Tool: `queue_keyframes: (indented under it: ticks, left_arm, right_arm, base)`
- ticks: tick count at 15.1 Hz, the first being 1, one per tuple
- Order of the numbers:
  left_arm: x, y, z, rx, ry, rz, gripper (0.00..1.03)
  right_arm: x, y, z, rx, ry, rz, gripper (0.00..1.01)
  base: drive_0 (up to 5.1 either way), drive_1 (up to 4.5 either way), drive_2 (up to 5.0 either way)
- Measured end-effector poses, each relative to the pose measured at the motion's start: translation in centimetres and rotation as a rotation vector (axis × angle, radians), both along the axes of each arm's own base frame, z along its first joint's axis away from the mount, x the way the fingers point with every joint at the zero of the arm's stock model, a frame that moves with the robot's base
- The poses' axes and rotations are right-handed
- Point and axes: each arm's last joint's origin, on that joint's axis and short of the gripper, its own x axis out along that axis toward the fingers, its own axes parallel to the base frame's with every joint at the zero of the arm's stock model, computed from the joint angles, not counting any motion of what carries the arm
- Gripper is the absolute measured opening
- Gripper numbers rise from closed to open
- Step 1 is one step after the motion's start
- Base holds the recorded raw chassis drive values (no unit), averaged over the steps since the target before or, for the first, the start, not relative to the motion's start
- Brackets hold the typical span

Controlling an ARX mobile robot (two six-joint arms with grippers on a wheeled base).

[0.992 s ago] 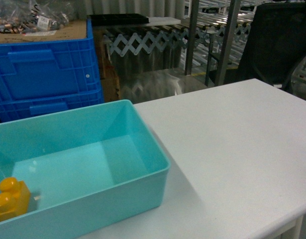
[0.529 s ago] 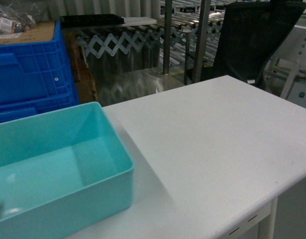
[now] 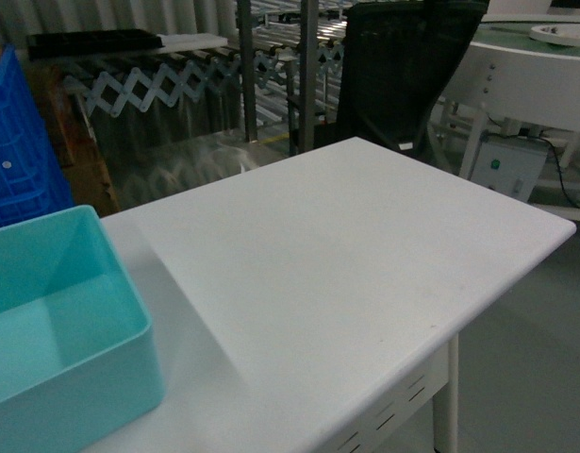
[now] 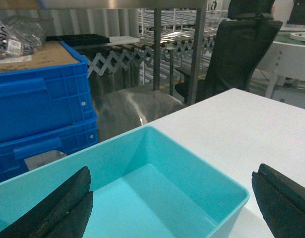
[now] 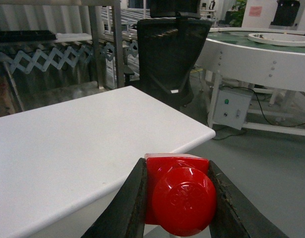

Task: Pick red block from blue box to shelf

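The red block [image 5: 179, 198] sits stud-first toward the right wrist camera, with my right gripper [image 5: 176, 167] shut on its two sides, held off the near corner of the white table [image 5: 68, 134]. My left gripper [image 4: 169, 203] is open wide above the blue box [image 4: 192, 158]; the part of the floor that shows is bare. In the head view only the box's right end [image 3: 120, 311] shows at lower left, and neither gripper appears. The shelf's steel posts [image 3: 308, 75] rise behind the table, also seen as the shelf [image 4: 197, 49] in the left wrist view.
Dark blue ribbed crates [image 4: 38, 99] stand behind the box. A black mesh chair [image 3: 403, 66] is at the table's far side, a scissor-frame roller conveyor [image 3: 148, 80] behind it, and a white round machine [image 5: 261, 49] to the right. The table edge [image 3: 516, 274] drops to grey floor.
The head view has swung to the right: the blue box and crates slid toward the left edge, the orange-yellow brick left the view, and the table's right edge and round machine appeared.
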Motion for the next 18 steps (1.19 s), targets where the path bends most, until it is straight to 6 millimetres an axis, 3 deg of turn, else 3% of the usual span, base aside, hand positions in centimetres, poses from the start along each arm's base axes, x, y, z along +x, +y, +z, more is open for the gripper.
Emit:
queue_keyframes:
  ticks: [18]
  left_arm:
    - [0.0,0.0,0.0,0.0,0.0,0.0,0.98]
  right_arm:
    - [0.0,0.0,0.0,0.0,0.0,0.0,0.25]
  base:
    - [-1.3,-1.28,-1.3]
